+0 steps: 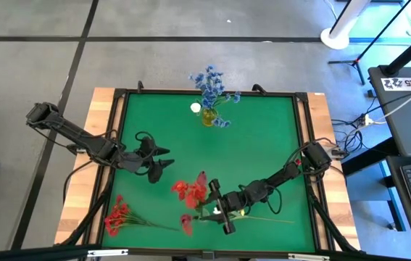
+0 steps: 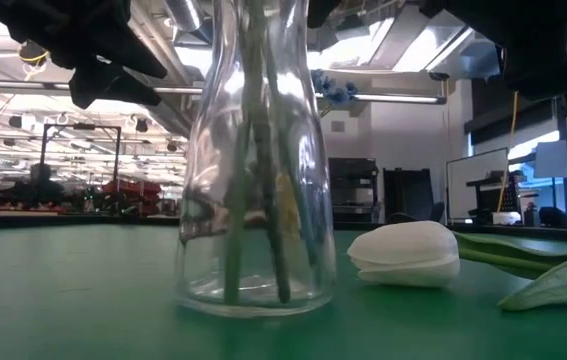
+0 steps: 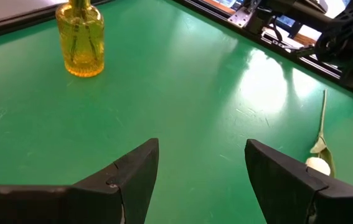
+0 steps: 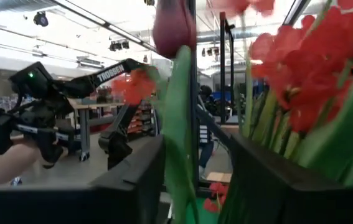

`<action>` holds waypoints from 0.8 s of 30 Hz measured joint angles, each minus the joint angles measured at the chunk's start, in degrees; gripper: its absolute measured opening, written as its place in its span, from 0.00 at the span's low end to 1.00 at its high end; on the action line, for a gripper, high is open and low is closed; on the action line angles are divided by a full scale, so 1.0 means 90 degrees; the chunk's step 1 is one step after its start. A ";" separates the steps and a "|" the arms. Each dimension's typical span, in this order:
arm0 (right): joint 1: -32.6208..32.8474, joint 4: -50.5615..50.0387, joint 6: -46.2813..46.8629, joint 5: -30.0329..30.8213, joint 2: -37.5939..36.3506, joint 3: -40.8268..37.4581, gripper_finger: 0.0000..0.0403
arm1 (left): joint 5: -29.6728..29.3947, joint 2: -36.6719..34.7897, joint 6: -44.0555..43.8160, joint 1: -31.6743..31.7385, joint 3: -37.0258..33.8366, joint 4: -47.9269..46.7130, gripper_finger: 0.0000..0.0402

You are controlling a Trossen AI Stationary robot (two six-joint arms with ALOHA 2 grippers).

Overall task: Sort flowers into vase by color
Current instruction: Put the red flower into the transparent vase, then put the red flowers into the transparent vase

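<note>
Flowers lie in several places on the green counter (image 1: 263, 138). At the far edge a yellow vase (image 1: 209, 116) holds blue flowers (image 1: 210, 85), with a white tulip bud (image 1: 195, 108) just beside it on the left; the low view shows another white bud lying on the counter beside a clear glass vase. Near the front edge, a red cluster (image 1: 117, 215) lies at the left, and more red flowers (image 1: 191, 191) and a dark red bud (image 1: 186, 224) sit around the right claw (image 1: 217, 205).

The right claw is raised over the near middle of the counter. In its wrist view, a green stalk (image 4: 179, 143) topped by a dark red bud stands between its 2 fingers (image 4: 132, 180), which are parted a little around it; whether they press on the stalk I cannot tell. Red blooms crowd close on its right side.

The left claw (image 1: 163, 159) hangs over the counter left of centre, its jaws partly open and holding nothing. Its wrist view shows bare green counter between the fingers (image 3: 129, 177), the yellow vase farther off, and a white bud (image 3: 319, 166) on a stalk at the right.
</note>
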 joint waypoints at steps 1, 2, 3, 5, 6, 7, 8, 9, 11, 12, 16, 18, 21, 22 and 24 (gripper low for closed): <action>0.0000 -0.0036 0.0000 0.0000 0.0000 0.0000 0.47 | 0.0034 0.0000 -0.0002 0.0000 0.0000 -0.0001 0.58; 0.0000 -0.0105 0.0000 0.0000 -0.0002 0.0000 0.49 | 0.0066 0.0000 0.0000 0.0000 0.0000 -0.0003 0.58; 0.0002 -0.0172 0.0000 0.0000 -0.0006 0.0000 0.51 | 0.0099 0.0000 -0.0001 0.0000 0.0000 -0.0001 0.58; 0.0002 -0.0386 0.0000 0.0000 -0.0064 -0.0005 0.55 | 0.0145 0.0000 -0.0002 0.0000 0.0000 -0.0004 0.58; 0.0002 -0.0514 0.0000 0.0000 -0.0121 -0.0005 0.56 | 0.0150 0.0000 -0.0002 0.0000 0.0000 -0.0004 0.58; 0.0002 -0.0718 0.0002 0.0000 -0.0201 -0.0005 0.58 | 0.0150 0.0000 -0.0002 0.0000 0.0000 -0.0004 0.58; 0.0002 -0.0894 0.0002 -0.0002 -0.0278 -0.0005 0.59 | 0.0150 0.0000 -0.0002 0.0000 0.0000 -0.0007 0.58; 0.0007 -0.1092 0.0000 -0.0007 -0.0368 -0.0005 0.60 | 0.0150 0.0000 -0.0002 0.0000 0.0000 -0.0009 0.58; 0.0007 -0.1497 0.0002 -0.0015 -0.0560 -0.0005 0.62 | 0.0150 0.0000 0.0000 0.0000 0.0000 -0.0011 0.58; 0.0024 -0.1723 0.0001 -0.0015 -0.0673 -0.0005 0.63 | 0.0150 0.0000 -0.0002 0.0000 0.0000 -0.0011 0.58; 0.0114 -0.2520 0.0000 -0.0014 -0.1104 -0.0005 0.64 | 0.0152 0.0000 -0.0002 0.0000 0.0000 -0.0011 0.58; 0.0188 -0.2843 -0.0023 0.0004 -0.1292 -0.0005 0.64 | 0.0151 0.0000 0.0000 0.0000 0.0000 -0.0011 0.58; 0.0345 -0.3394 -0.0073 0.0206 -0.1582 -0.0005 0.64 | 0.0279 -0.0005 -0.0002 0.0002 0.0000 -0.0009 0.58; 0.0398 -0.3572 -0.0115 0.0306 -0.1674 -0.0005 0.64 | 0.0382 -0.0017 -0.0002 0.0000 0.0000 -0.0012 0.58; 0.0515 -0.3969 -0.0222 0.0566 -0.1855 -0.0005 0.64 | 0.0656 -0.0053 -0.0004 0.0000 0.0000 -0.0014 0.58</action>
